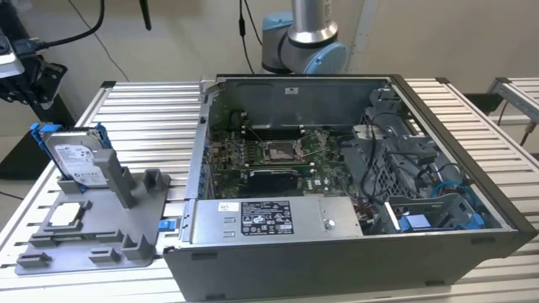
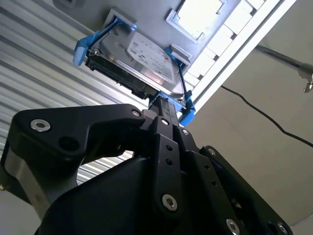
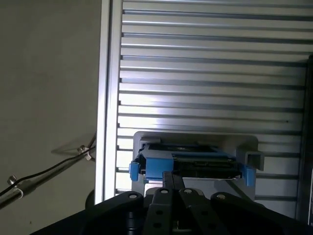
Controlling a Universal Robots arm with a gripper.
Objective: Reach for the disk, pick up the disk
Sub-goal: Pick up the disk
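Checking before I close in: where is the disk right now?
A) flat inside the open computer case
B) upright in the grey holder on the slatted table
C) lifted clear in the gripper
B: in the exterior view the disk stands on edge in the grey holder, beside the computer case.

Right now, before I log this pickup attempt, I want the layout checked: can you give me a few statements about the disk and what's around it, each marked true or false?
1. The disk stands upright in the grey holder. True.
2. The disk is inside the case. False: it stands outside the case, to the exterior view's left of it.
3. The case is open, with its board showing. True.
4. The disk's frame is red. False: it is blue.
5. A chip lies flat on the holder's base. True.
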